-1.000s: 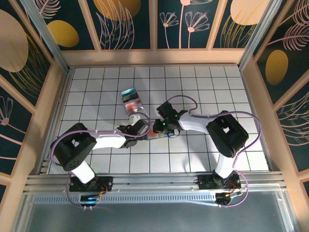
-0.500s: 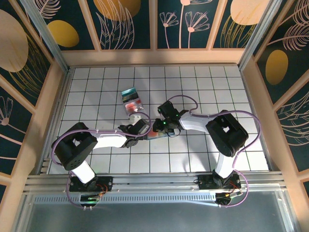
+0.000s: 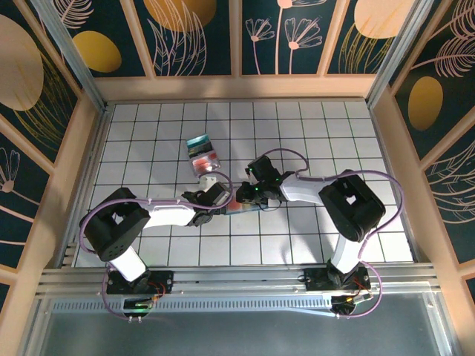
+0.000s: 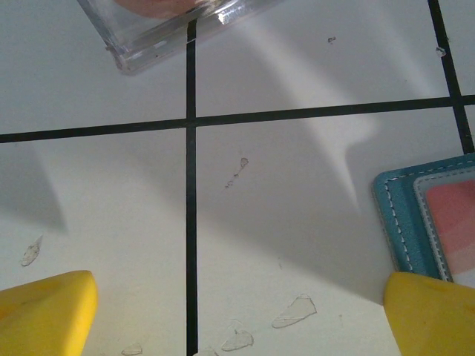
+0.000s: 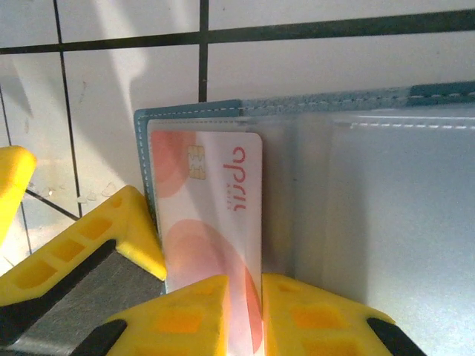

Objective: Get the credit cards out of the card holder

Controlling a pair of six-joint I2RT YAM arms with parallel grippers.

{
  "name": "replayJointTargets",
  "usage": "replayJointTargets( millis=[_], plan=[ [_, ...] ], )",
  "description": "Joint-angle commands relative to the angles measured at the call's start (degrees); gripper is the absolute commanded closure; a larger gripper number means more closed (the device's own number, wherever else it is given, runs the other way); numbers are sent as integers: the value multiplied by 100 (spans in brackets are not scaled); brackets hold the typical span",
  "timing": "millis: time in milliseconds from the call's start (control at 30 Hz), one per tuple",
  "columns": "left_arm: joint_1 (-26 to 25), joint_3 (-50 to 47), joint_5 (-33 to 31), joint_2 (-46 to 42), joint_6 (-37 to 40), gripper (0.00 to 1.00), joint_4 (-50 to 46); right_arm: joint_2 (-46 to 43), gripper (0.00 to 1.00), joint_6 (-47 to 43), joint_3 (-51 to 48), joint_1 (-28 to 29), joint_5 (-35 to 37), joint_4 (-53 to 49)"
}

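Note:
The card holder (image 5: 371,193) lies open on the tiled floor, teal-edged with clear pockets. A white and red-pink credit card (image 5: 215,215) sits in its left pocket, chip end away from me. My right gripper (image 5: 252,297) is shut on that card's near edge. My left gripper (image 4: 237,308) is open just left of the holder (image 4: 404,222), and its right fingertip (image 4: 434,315) rests at the holder's corner. From above, both grippers (image 3: 225,199) (image 3: 240,198) meet over the holder (image 3: 246,208). A clear plastic case with a red item inside and a teal piece on top lies farther back.
The clear plastic case (image 4: 171,33) lies just beyond my left gripper, with the red item inside. Wooden walls (image 3: 67,185) ring the tiled floor. Open tiles stretch to the right and back.
The right wrist has shifted slightly to the right with its grip on the card. The left arm has barely moved.

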Motion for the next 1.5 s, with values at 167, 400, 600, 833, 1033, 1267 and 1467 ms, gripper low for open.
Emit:
replayJointTargets(
  millis=[167,400,600,833,1033,1267,1467],
  plan=[
    [-4,-59,-18,118,58,1,-405,-481,82,152,-215,-41,-530,824],
    [-10,-50,-12,105,48,1,-382,-419,85,254,-314,-75,-635,1057],
    [-5,-70,-18,80,37,1,-396,-388,88,312,-361,-85,-678,1178],
    [-5,-80,-61,96,20,1,-439,-521,92,321,-444,-179,-733,1216],
    [-12,-81,-86,123,9,1,-457,-607,98,310,-495,-225,-720,1217],
    [-10,-96,-107,124,-4,1,-484,-713,98,224,-511,-282,-567,1017],
    [-10,-98,-110,117,-13,1,-493,-754,94,215,-543,-313,-531,940]
  ],
)
